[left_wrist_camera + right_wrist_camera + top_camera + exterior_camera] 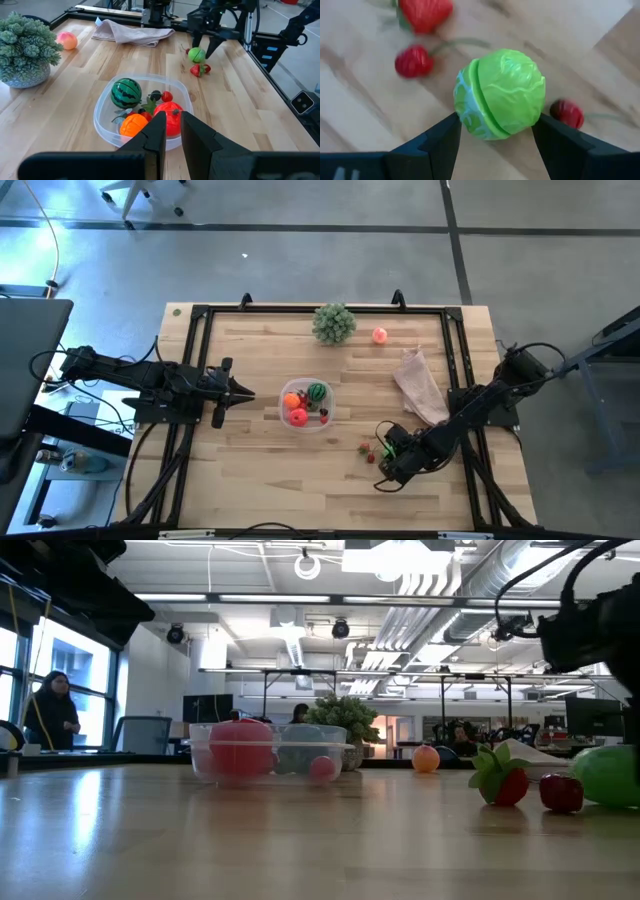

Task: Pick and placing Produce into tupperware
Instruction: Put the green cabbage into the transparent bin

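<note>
The clear tupperware (pixel 305 406) sits mid-table and holds a striped green ball (pixel 125 92), an orange ball (pixel 133 125), a red ball (pixel 170 116) and small berries. My right gripper (pixel 392 446) is at the table's near right, part open around a light green cabbage ball (pixel 501 93). A strawberry (pixel 365 447) and a red berry (pixel 370 458) lie on the wood beside it. A pink-orange ball (pixel 380 335) rests near the far edge. My left gripper (pixel 240 392) waits, shut, just left of the tupperware. My right gripper has the cabbage ball between its two fingers, one on each side of its round body (pixel 465 117). The fingers (pixel 216 44) come from above, pointing down. In the low view the ball (pixel 608 775) sits at table height.
A bushy pale-green potted plant stands by the far edge. A pinkish-white cloth (pixel 421 385) lies on the right side, between the pink-orange ball and my right arm. A black frame (pixel 196 360) borders the table. Bare wood stretches along the near edge.
</note>
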`<move>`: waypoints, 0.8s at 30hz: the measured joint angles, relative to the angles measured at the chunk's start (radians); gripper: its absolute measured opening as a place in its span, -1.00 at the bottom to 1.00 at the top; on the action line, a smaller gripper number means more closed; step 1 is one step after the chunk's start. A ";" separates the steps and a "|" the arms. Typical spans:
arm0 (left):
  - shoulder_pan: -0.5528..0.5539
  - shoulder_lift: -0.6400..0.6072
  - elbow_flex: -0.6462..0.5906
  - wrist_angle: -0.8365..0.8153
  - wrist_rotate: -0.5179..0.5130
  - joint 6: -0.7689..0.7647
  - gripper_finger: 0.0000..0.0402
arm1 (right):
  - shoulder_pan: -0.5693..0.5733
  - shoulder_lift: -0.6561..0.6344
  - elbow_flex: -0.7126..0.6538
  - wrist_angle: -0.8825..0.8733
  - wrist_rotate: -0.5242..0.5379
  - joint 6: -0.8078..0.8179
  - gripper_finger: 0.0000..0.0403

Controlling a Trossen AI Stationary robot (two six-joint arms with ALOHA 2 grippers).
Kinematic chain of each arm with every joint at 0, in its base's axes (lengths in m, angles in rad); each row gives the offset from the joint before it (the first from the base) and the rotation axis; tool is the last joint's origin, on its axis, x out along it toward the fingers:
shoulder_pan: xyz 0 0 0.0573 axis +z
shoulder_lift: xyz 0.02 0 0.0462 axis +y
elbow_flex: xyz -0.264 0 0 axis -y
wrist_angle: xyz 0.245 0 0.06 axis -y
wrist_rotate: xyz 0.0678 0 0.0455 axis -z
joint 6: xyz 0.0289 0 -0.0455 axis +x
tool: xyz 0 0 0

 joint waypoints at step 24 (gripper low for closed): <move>0.000 0.000 0.000 0.000 0.000 0.000 -0.77 | -0.136 -0.001 0.000 -0.004 0.105 -0.001 0.16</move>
